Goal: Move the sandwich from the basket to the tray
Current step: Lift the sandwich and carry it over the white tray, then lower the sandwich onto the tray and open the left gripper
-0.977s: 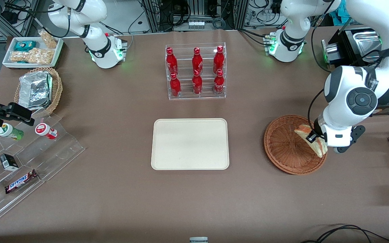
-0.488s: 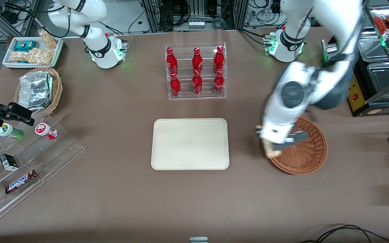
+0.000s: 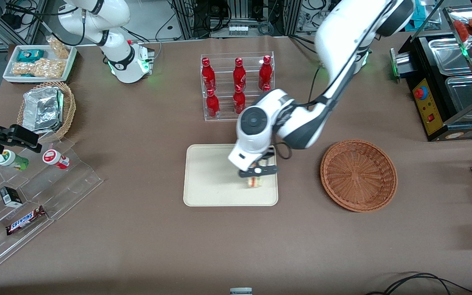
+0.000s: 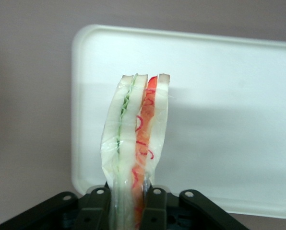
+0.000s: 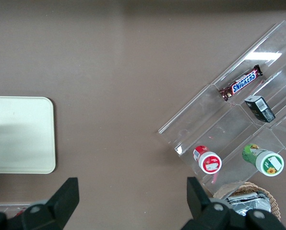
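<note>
My left gripper (image 3: 258, 172) is shut on the sandwich (image 3: 254, 182), a clear-wrapped wedge of white bread with orange-red and green filling. It holds it above the cream-beige tray (image 3: 211, 176), over the part of the tray nearest the basket. In the left wrist view the sandwich (image 4: 136, 139) hangs edge-on between the black fingers (image 4: 155, 206), with the tray (image 4: 229, 120) beneath it. The reddish-brown wicker basket (image 3: 358, 175) stands empty beside the tray, toward the working arm's end of the table.
A clear rack of red bottles (image 3: 238, 88) stands farther from the front camera than the tray. Toward the parked arm's end are a tan basket with foil containers (image 3: 46, 110), a white snack tray (image 3: 39, 62) and a clear stepped display (image 3: 31, 196) with snacks.
My left gripper has carried the sandwich out of the basket and sideways to above the tray. The basket is now empty.
</note>
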You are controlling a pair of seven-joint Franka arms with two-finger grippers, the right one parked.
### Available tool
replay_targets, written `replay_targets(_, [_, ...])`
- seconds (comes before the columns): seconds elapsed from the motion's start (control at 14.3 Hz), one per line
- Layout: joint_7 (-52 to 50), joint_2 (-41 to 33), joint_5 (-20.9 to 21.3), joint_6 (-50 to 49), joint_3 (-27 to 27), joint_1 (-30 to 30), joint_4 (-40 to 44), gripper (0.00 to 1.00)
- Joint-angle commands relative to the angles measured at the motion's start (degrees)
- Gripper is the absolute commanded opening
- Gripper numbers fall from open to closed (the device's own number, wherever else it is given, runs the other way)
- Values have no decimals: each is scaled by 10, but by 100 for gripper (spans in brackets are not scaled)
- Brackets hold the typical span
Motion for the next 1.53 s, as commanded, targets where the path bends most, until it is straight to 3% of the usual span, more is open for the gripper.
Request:
replay_targets(0.0, [-1, 80, 1, -14, 5, -38, 109, 23])
replay_targets(0.21, [-24, 104, 4, -9, 7, -55, 127, 29])
replay_targets(0.49, [-43, 115, 5, 20, 7, -58, 126, 61])
replay_targets(0.7, [-46, 113, 5, 19, 8, -57, 126, 75])
replay_targets(0.91, [-76, 96, 18, 2, 19, -57, 127, 100])
replay_targets(1.12, [-92, 36, 18, -40, 25, -44, 126, 100])
replay_targets(1.26, [-87, -11, 6, -92, 19, -4, 124, 100])
replay_targets(1.47, [-18, -84, -60, -172, 20, 57, 110, 100])
